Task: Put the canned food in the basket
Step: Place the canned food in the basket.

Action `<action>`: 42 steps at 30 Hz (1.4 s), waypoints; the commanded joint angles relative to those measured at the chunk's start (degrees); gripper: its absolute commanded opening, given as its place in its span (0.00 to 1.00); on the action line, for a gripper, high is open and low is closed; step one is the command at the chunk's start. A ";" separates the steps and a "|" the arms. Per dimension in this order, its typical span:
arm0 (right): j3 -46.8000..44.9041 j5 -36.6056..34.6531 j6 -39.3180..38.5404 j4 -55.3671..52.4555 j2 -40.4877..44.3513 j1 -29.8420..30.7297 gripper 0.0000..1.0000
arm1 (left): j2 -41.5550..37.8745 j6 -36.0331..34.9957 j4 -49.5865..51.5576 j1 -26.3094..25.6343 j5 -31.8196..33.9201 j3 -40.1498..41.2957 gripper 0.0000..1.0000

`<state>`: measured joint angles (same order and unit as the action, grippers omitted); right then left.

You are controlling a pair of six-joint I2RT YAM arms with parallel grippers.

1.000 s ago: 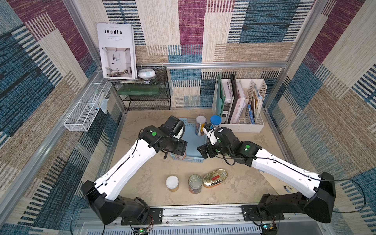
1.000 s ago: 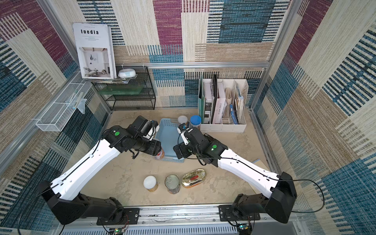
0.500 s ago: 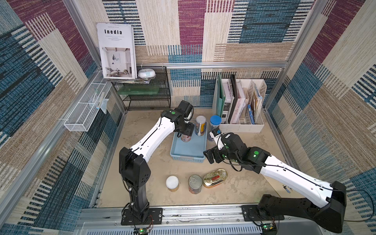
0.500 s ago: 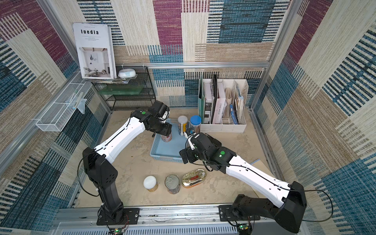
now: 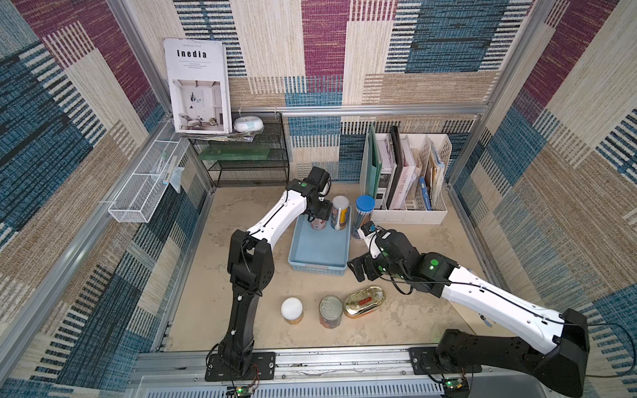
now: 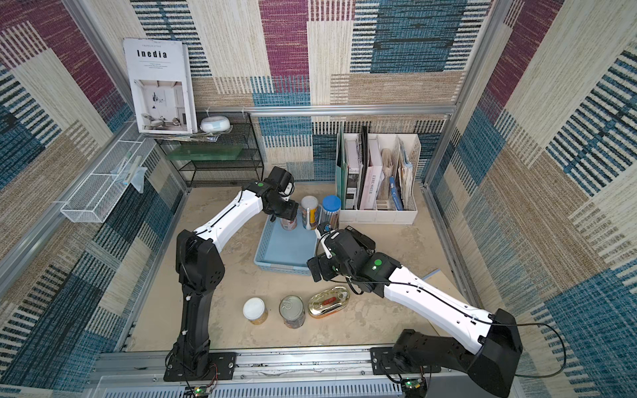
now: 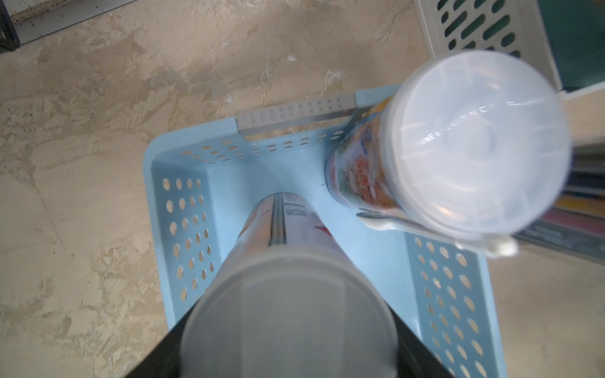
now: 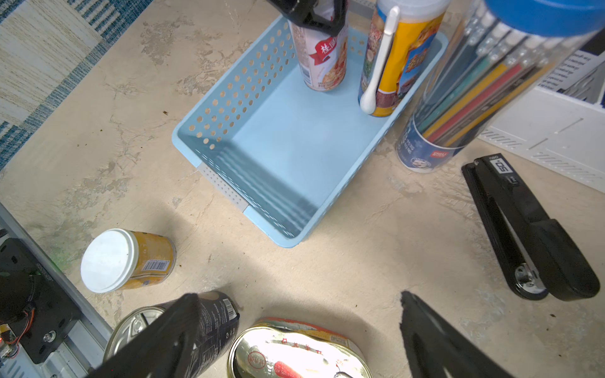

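Light blue plastic, the basket (image 5: pixel 317 251) sits mid-table and already has two of the five cans at its far end. The orange can (image 5: pixel 340 213) stands upright in the far corner, next to the pencil tube (image 5: pixel 363 213), which is outside the wall. Just beside it the pink can (image 8: pixel 322 62) is upright inside the basket, with the left gripper (image 8: pixel 316 23) clamped around its top. Its base looks to be on the floor or just off it, and we cannot tell which. We judge this second placement nearly finished, lacking only the release. Three cans are left on the table, in a row near the front edge and clear of the basket: the short can (image 5: pixel 292 310), the silver tin (image 5: pixel 331 310) and the oval tin (image 5: pixel 364 301). The right gripper (image 8: pixel 298 296) hangs above the oval tin with jaws spread wide and empty, and we take that tin as its likely next pick.
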<state>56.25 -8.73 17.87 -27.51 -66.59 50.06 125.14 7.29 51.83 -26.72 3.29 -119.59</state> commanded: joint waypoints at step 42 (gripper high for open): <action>-4.23 5.15 1.30 5.17 -1.13 0.06 0.99 | -24.65 4.58 -4.87 1.66 -0.87 26.01 0.89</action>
<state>52.03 -5.21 19.05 -24.14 -67.81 50.06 105.62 9.47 45.69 -24.25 4.19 -99.24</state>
